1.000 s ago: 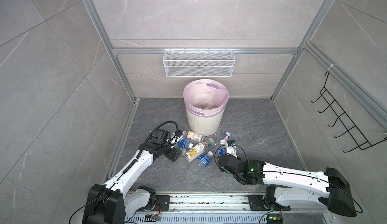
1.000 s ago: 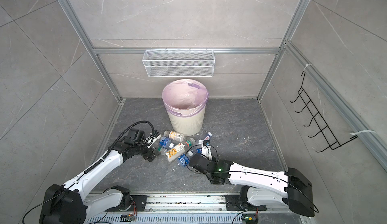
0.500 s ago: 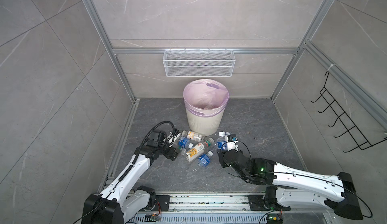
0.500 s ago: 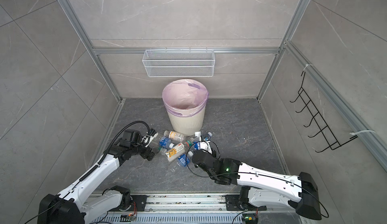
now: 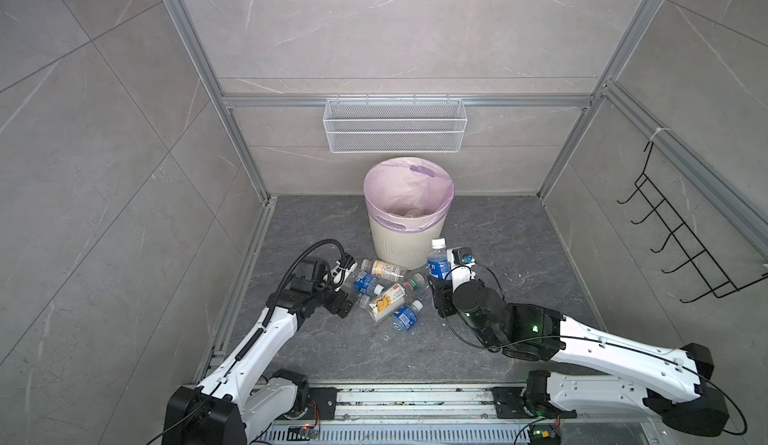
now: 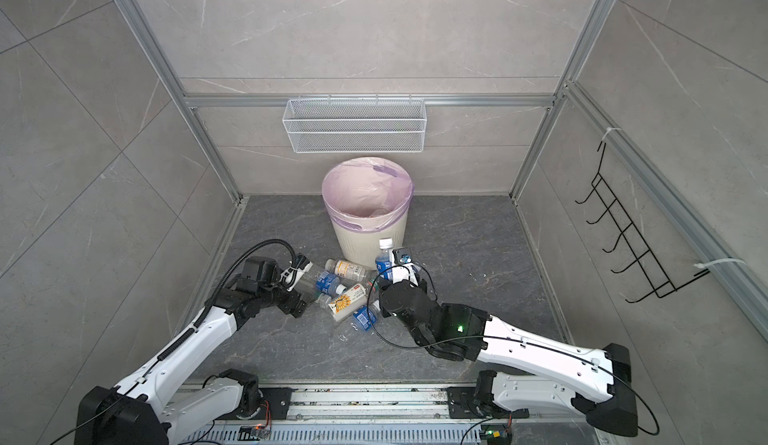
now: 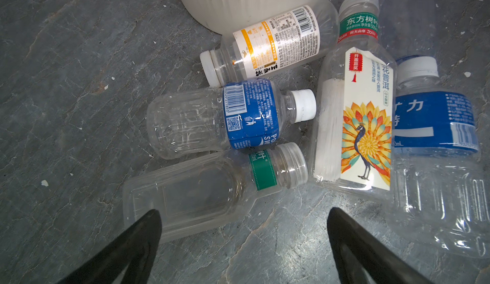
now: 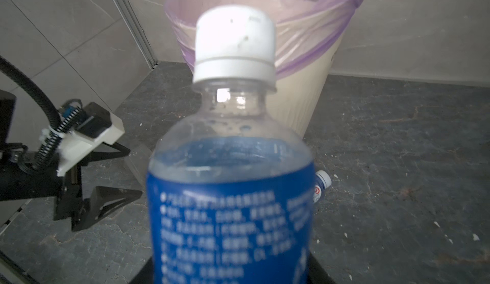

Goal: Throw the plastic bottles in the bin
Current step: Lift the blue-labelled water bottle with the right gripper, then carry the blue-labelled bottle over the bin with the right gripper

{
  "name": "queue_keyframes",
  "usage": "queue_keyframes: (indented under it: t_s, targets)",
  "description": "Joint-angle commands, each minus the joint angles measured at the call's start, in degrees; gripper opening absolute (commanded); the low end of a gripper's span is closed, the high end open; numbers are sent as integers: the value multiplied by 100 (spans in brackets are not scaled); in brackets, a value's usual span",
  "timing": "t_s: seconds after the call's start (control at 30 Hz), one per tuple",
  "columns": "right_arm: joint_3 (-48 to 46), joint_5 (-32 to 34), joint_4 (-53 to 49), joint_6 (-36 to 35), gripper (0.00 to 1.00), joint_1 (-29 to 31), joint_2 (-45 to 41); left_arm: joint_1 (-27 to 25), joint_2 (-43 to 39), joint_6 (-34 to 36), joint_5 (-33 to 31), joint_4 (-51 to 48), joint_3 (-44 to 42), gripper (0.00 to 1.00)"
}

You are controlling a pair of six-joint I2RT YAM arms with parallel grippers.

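Gripping what, Jo, is the right gripper [image 5: 439,284]?

Its jaws are pinched on the clear plastic bottle with the blue label and white cap [image 5: 436,261], held upright at five o'clock of the round cream ribbed bin with the lilac bag [image 5: 392,247], just beside its wall.

So what might go wrong?

The cap doesn't look clear of the rim to me. Swing it straight toward eleven o'clock and it knocks the wall or snags the bag's edge, and the bin could tip. The grip also looks low on the body, so the bottle may pivot out.

And the left gripper [image 7: 244,216]?

Spread wide, holding nothing, at nine o'clock of the heap of clear bottles [image 5: 386,293], which lies on the dark stone floor [image 5: 519,235] at six o'clock of the bin. Closing carelessly could squirt the clear square bottle with the green neck band [image 7: 201,189] sideways and scatter its neighbours.
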Motion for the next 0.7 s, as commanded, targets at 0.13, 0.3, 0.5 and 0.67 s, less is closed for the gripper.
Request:
queue_keyframes:
  t_s: [0.13, 0.3, 0.5, 0.67]
  targets:
    - [1889, -317, -194, -929, 44, -723, 830, 26, -50, 0, 134, 18, 5, 100]
    - [4010, -1386, -689, -999, 41, -1870, 2327, 24, -60, 11, 134, 8, 17, 100]
    - [8439, -2463, -2541, -611, 99, -3111, 5462, 37, 1, 22, 155, -74, 87, 100]
    - [11767, -2434, -3919, -669, 99, -3219, 7007, 42, -77, 14, 99, -56, 61, 100]
